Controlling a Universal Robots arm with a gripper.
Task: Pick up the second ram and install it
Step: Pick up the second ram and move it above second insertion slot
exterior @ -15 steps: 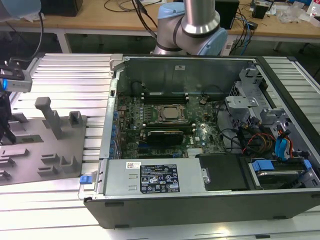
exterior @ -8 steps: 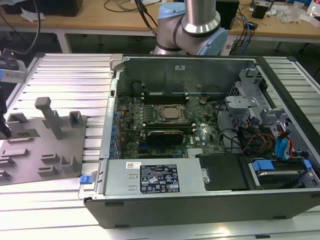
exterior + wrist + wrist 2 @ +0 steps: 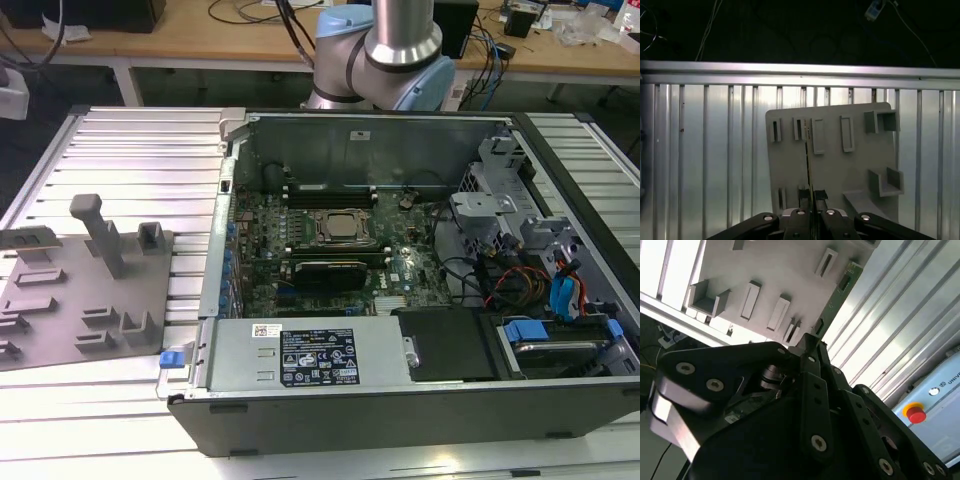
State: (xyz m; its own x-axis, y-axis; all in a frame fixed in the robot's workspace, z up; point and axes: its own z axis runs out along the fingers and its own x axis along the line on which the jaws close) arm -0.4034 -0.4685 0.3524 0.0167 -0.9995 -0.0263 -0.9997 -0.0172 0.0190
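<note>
The gripper (image 3: 812, 214) is clenched on the ram (image 3: 807, 170): in the first wrist view its two fingertips press in from either side of the thin board, which shows edge-on as a dark line. In the second wrist view the ram (image 3: 842, 287) shows its green face (small dark chips along it), reaching out from the gripper (image 3: 810, 347). In both wrist views the gray tray (image 3: 850, 175) with its raised slots and brackets lies behind the ram, on the ribbed table (image 3: 705, 150); whether the ram touches the tray I cannot tell. In the exterior view the tray (image 3: 60, 300) lies on the table (image 3: 140, 160) at the exterior view's left, just beside the open case (image 3: 330, 365), its motherboard (image 3: 400, 270) exposed.
</note>
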